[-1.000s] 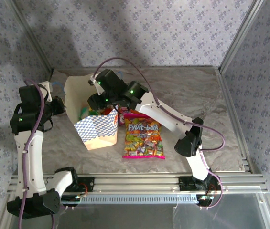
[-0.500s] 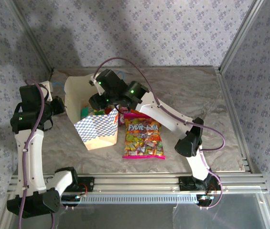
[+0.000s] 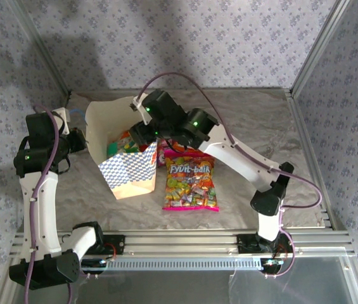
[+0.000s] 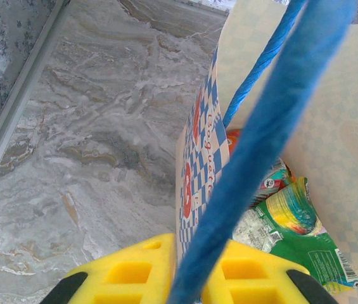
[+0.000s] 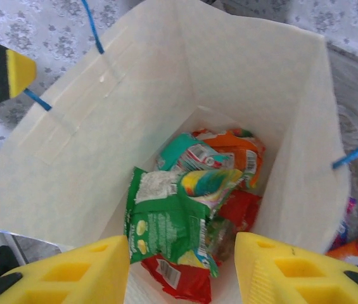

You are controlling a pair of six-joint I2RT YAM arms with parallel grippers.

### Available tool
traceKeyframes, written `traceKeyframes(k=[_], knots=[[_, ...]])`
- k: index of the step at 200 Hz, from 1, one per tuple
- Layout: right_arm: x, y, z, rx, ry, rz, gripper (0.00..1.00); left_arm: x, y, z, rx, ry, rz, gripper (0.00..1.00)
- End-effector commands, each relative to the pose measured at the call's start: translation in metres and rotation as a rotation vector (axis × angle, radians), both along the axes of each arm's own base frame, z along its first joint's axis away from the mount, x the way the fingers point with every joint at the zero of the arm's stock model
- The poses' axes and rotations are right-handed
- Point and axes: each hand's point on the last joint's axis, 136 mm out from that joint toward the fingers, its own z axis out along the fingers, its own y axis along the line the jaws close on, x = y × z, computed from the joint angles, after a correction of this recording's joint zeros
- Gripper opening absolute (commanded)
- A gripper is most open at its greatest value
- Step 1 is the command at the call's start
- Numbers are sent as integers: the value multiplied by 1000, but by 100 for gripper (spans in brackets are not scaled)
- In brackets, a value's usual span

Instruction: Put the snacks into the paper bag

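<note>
The paper bag (image 3: pixel 128 174) stands open at centre-left, checkered front toward me. My left gripper (image 4: pixel 188 272) is shut on the bag's blue cord handle (image 4: pixel 261 126), beside the left rim (image 3: pixel 85 136). My right gripper (image 5: pixel 182 266) hovers open over the bag's mouth (image 3: pixel 134 136), nothing between its fingers. Inside lie a green packet (image 5: pixel 166 221), a teal one (image 5: pixel 185 152), an orange one (image 5: pixel 239 149) and a red one (image 5: pixel 179 275). The large pink snack bag (image 3: pixel 190 183) lies flat on the table right of the paper bag.
A small purplish packet (image 3: pixel 162 155) pokes out between the paper bag and the pink bag. Patterned walls and aluminium posts (image 3: pixel 305 57) enclose the marbled tabletop (image 3: pixel 255 120). The front rail (image 3: pixel 185 244) carries both arm bases.
My right arm has swung to the right and drawn back a little from the bag's mouth, its jaws slightly wider. The left arm and the bag have held still.
</note>
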Motion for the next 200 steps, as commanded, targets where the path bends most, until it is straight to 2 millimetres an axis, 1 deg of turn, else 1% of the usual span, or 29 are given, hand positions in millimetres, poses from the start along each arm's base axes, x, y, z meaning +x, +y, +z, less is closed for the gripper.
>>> traceKeyframes(k=[1, 24, 51, 64, 86, 96, 110, 121, 143, 158, 175, 200], knots=[[6, -22, 16, -3, -71, -48, 50, -6, -3, 11, -7, -16, -4, 18], [12, -41, 17, -14, -90, -92, 54, -7, -3, 12, -12, -19, -2, 18], [24, -72, 13, -15, -82, -174, 57, -7, -4, 13, -19, -21, -3, 18], [27, -86, 12, -3, -73, -200, 59, -7, -4, 14, -20, -22, -1, 18], [35, -116, 10, 36, -42, -266, 62, -7, -5, 15, -23, -22, -1, 18], [40, -130, 6, 56, -19, -300, 64, -7, -4, 16, -24, -23, 1, 18], [46, -152, 5, 97, 6, -356, 65, -7, -4, 17, -26, -25, 3, 18], [51, -170, 0, 118, 29, -411, 66, -6, -5, 18, -29, -27, 3, 18], [57, -199, -8, 142, 58, -498, 73, -6, -5, 17, -32, -25, 6, 18], [58, -213, -14, 147, 71, -533, 78, -5, -5, 17, -36, -24, 8, 18], [61, -225, -19, 160, 86, -566, 80, -4, -5, 18, -43, -23, 11, 18], [69, -243, -36, 191, 155, -633, 86, -4, -6, 18, -51, -24, 16, 18]])
